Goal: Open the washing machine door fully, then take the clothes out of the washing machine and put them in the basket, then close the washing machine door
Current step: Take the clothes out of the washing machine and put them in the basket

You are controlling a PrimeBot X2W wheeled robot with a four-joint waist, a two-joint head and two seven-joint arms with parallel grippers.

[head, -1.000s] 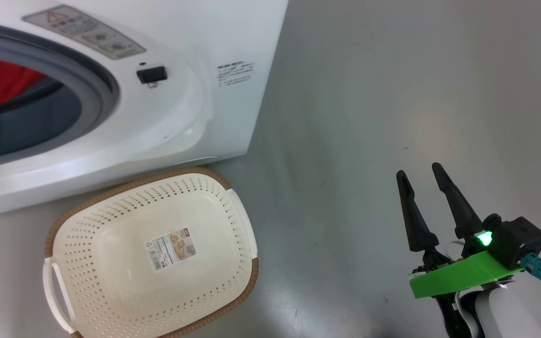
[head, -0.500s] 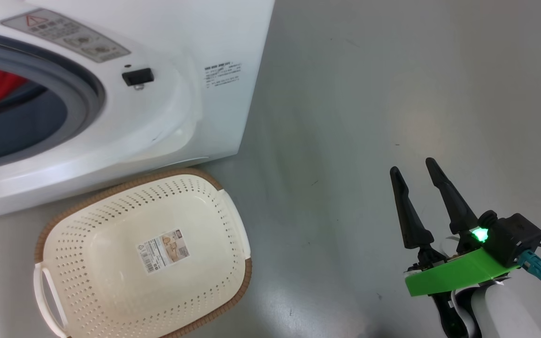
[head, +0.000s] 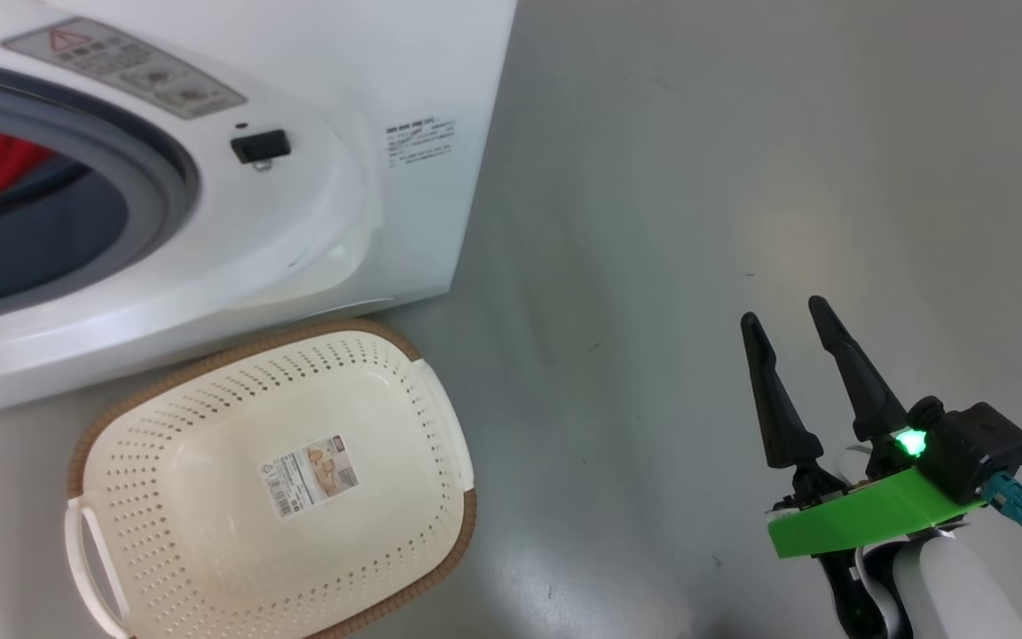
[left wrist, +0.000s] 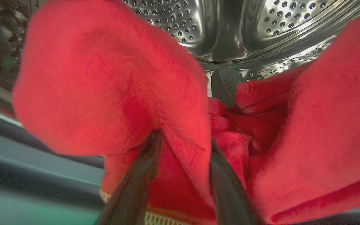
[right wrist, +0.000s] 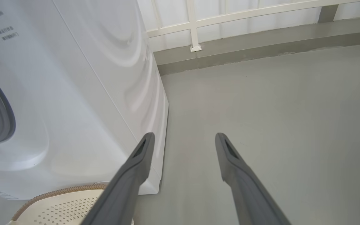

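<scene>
Left wrist view: L jaws part-open, straddling and touching clothes (left wrist: pixel 105 78) fold.

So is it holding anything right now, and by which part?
The right fingers hold nothing, apart over the floor. The left fingers straddle a fold of the clothes in the drum; whether they pinch it yet cannot be told.

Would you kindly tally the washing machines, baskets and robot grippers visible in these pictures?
washing machine: 1
basket: 1
grippers: 2, the left gripper and the right gripper
Total: 4
</scene>
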